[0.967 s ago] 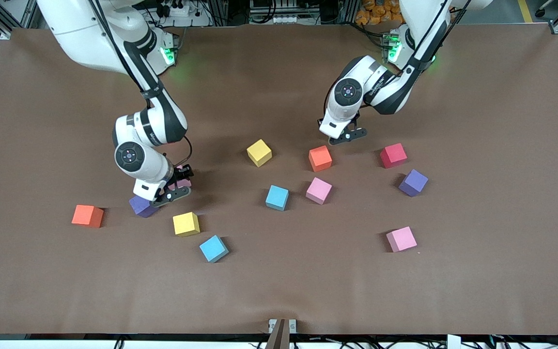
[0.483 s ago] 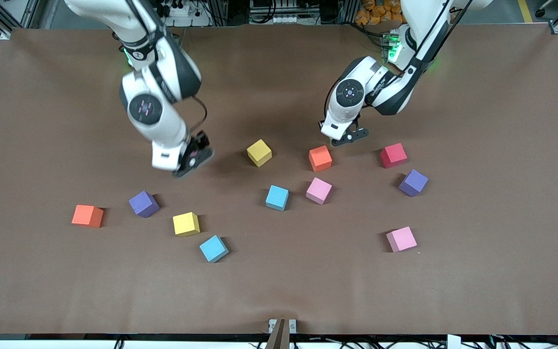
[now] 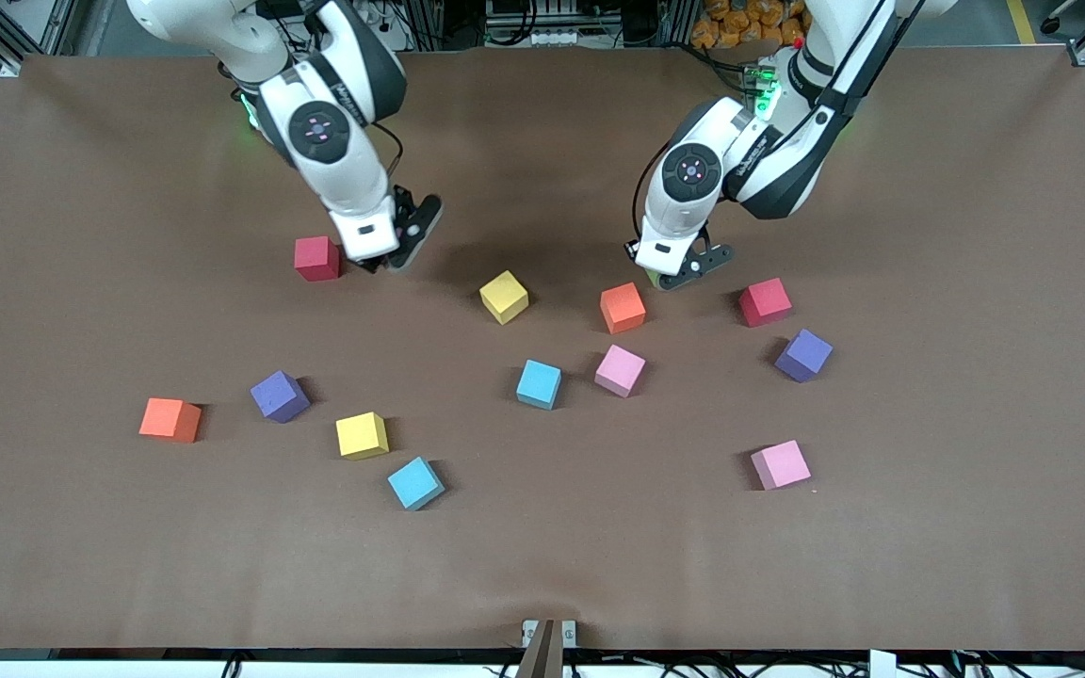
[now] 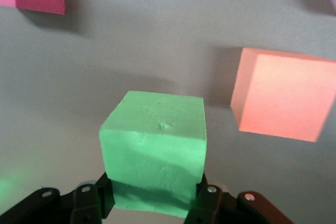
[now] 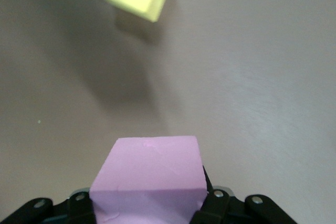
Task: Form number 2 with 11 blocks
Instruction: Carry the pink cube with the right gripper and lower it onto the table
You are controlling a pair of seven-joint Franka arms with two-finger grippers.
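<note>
Left hand (image 4: pixel 152 203) was clamped on a green block (image 4: pixel 155 156) beside an orange block (image 4: pixel 283 95); a pink block (image 5: pixel 149 174) was gripped by the right hand (image 5: pixel 149 205) above the worktop (image 3: pixel 929 527).

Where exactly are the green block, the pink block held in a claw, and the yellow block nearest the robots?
green block (image 4: pixel 155 150), left wrist view, middle of its front face, between the left claw's fingers.
pink block (image 5: pixel 148 174), right wrist view, top face, gripped by the right claw.
yellow block (image 3: pixel 504 297), front view, centre of its top.

two red cubes (image 3: pixel 317 258) (image 3: pixel 766 301), brown table (image 3: pixel 929 527)
</note>
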